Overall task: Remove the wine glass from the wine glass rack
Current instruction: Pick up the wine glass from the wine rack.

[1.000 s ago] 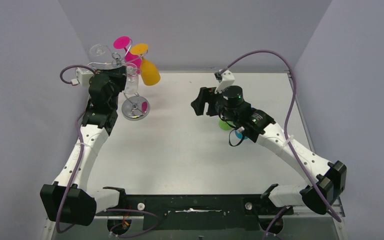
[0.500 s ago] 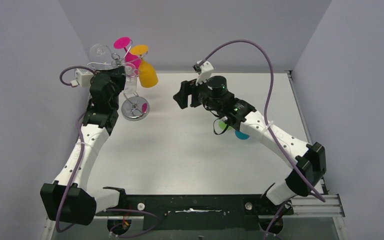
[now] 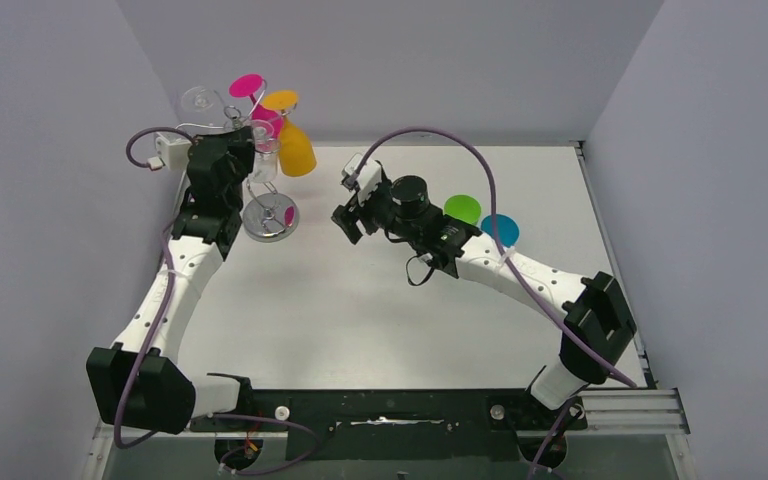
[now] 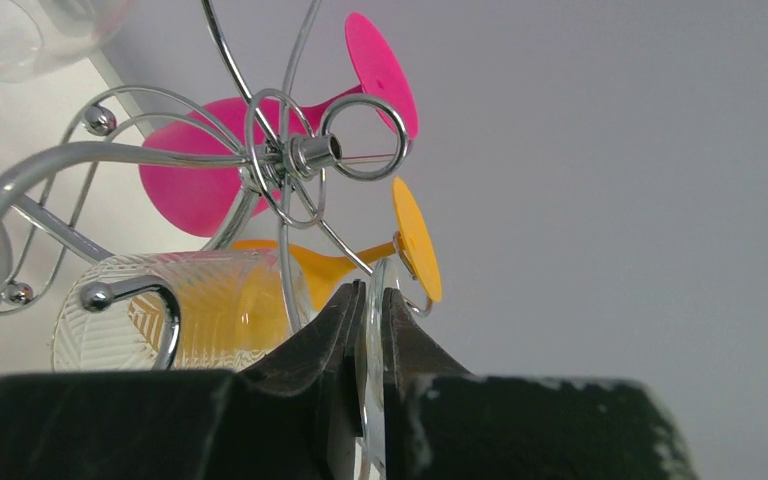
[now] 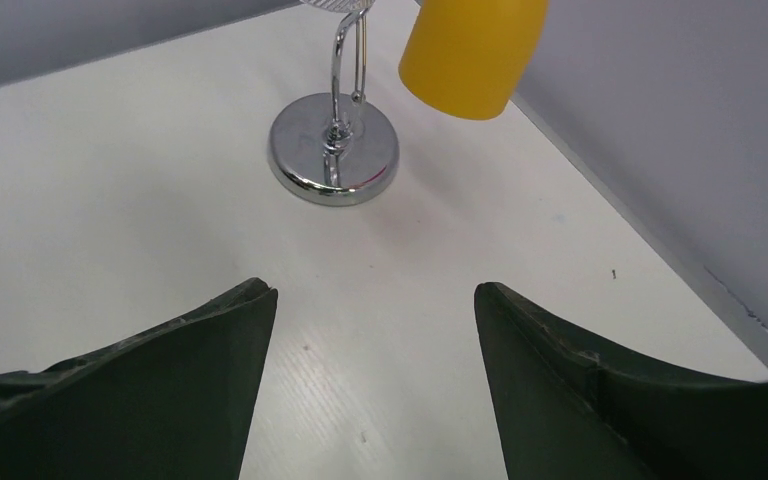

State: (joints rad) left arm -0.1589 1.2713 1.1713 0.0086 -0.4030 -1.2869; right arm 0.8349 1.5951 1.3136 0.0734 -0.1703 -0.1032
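the wine glass rack [image 3: 269,218] stands at the rear left of the table [image 3: 360,300]. its scroll arms carry a pink wine glass [image 4: 200,195], a yellow wine glass [image 5: 470,50] and a clear wine glass [image 4: 160,325] with a ribbed bowl, hanging bowl-down. the left gripper [image 4: 372,295] is up among the scroll arms, clenched on a thin clear disc seen edge-on, the foot of the clear wine glass, which hangs just beside the yellow one. the right gripper [image 5: 372,288] hovers over the middle of the table, released with jaws wide, facing the rack's round base and well apart from it. a green disc [image 3: 462,209] and a blue disc [image 3: 500,229] show just beyond the right arm.
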